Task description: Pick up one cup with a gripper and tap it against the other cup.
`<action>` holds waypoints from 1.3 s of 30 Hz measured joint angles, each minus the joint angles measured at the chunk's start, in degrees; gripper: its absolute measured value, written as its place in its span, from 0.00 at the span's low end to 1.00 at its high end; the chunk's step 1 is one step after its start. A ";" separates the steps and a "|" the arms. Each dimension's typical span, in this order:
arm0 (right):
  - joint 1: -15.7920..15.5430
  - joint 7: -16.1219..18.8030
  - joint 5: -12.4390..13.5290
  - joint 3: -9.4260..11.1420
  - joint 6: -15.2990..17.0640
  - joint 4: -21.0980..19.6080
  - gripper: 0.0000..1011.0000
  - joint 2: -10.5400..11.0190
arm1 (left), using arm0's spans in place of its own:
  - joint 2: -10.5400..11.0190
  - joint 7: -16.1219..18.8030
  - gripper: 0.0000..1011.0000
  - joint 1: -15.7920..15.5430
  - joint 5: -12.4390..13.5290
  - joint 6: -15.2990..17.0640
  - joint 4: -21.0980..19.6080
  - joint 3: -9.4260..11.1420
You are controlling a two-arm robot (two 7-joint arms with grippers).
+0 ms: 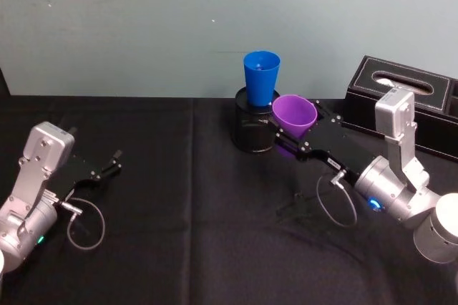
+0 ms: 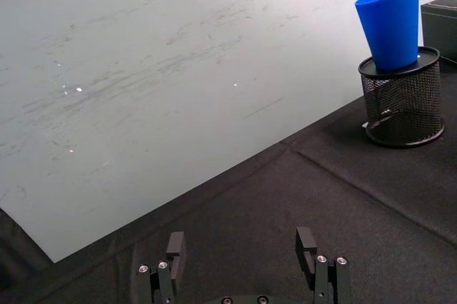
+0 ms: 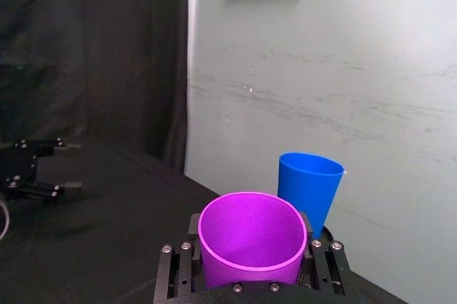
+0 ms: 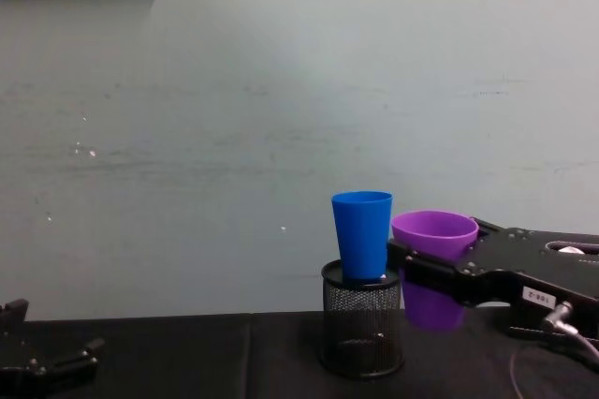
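The black-clothed table [image 1: 179, 248] carries everything, with a black tissue box [image 1: 401, 86] at its far right, well clear of the work. Near the back wall stands a mesh pen holder [image 4: 360, 333]. The blue cup [image 1: 260, 76] sits upright on top of it, which I judge puts its side at an easy height for a tap.

My right gripper [image 1: 296, 124] is pinched around the purple cup [image 1: 294, 114] below the rim, mouth up. It holds the cup off the table, just beside the blue one's lower half. The rim is so close that I cannot tell whether they touch – the tap looks imminent or under way.

The left gripper [image 2: 240, 247] rests low at the table's left, fingers spread and holding nothing – parked out of the way.
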 joint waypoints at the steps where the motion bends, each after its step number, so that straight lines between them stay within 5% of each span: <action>1: -0.32 -0.01 0.08 -0.03 0.20 -0.44 0.74 0.31 | 0.00 0.00 1.00 0.00 0.00 0.00 0.00 0.00; 26: -4.76 1.57 3.54 -1.02 1.83 -4.73 0.74 2.60 | 0.00 0.00 1.00 0.00 0.00 0.00 0.00 0.00; 39: -5.35 1.45 4.04 -1.82 1.51 -3.06 0.74 1.80 | 0.00 0.00 1.00 0.00 0.00 0.00 0.00 0.00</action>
